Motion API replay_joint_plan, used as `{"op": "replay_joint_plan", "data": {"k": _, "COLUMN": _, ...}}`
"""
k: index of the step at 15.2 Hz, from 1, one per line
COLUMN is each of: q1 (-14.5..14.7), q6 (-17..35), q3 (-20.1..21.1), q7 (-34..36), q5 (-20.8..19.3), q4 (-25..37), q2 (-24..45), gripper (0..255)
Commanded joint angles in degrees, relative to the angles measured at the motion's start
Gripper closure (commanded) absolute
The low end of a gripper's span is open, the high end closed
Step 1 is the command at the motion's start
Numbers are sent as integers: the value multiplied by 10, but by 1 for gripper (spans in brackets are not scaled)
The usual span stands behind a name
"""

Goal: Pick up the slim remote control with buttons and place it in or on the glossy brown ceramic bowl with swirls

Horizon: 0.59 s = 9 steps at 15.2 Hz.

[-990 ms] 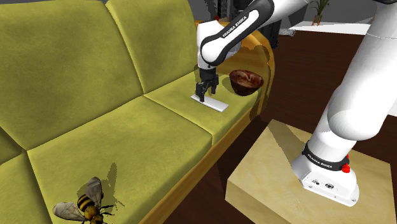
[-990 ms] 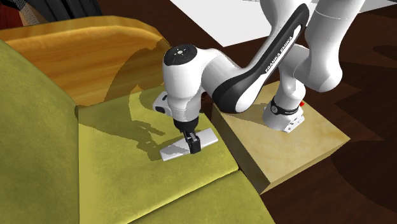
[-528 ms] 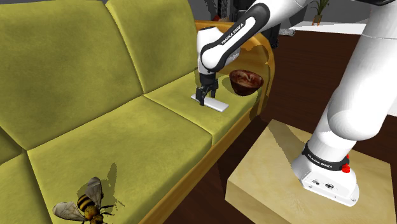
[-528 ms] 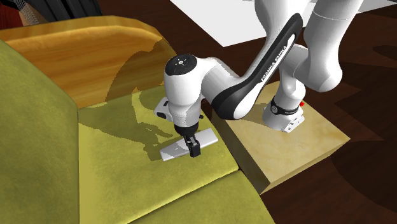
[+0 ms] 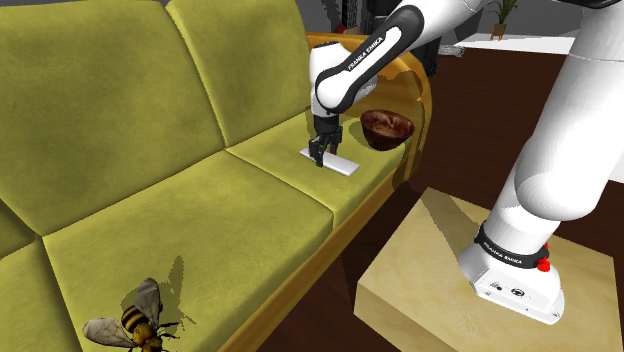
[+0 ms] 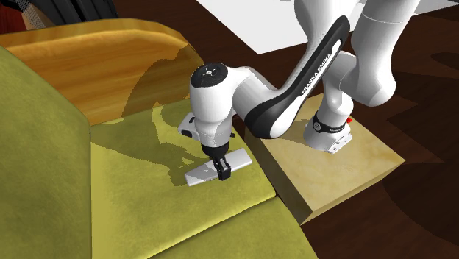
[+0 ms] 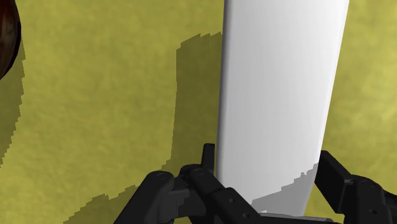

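Note:
A slim plain white remote (image 5: 342, 165) lies flat on the olive sofa seat cushion (image 5: 280, 170) near the wooden armrest. My black gripper (image 5: 318, 157) points straight down onto its middle. In the wrist view the remote (image 7: 280, 95) runs away from the hand, and the gripper (image 7: 267, 167) is shut on it, one finger against each long edge. The second exterior view has the gripper (image 6: 223, 174) on the middle of the remote (image 6: 239, 157). The glossy dark brown bowl (image 5: 388, 128) sits on the same cushion, a short way beyond the remote toward the armrest; its rim (image 7: 5, 38) edges into the wrist view.
A curved wooden armrest (image 5: 410, 75) rises right behind the bowl. A toy bee (image 5: 130, 322) lies on the sofa's near cushion, far from the gripper. My tan box stand (image 5: 440, 270) sits on the dark floor beside the sofa's front edge.
The arm dropped slightly onto the remote, then held still. The fingers, apart earlier, have closed against the remote's sides. The remote and bowl have not shifted.

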Motion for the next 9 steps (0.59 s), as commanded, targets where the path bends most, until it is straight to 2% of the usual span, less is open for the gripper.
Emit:
{"op": "replay_joint_plan", "data": {"k": 1, "q1": 0, "q6": 0, "q3": 0, "q7": 0, "q5": 0, "q4": 0, "q2": 0, "gripper": 255}}
{"op": "replay_joint_plan", "data": {"k": 6, "q1": 0, "q6": 0, "q3": 0, "q7": 0, "q5": 0, "q4": 0, "q2": 0, "gripper": 255}}
{"op": "replay_joint_plan", "data": {"k": 9, "q1": 0, "q6": -23, "q3": 0, "q7": -1, "q5": 1, "q4": 8, "q2": -15, "gripper": 255}}
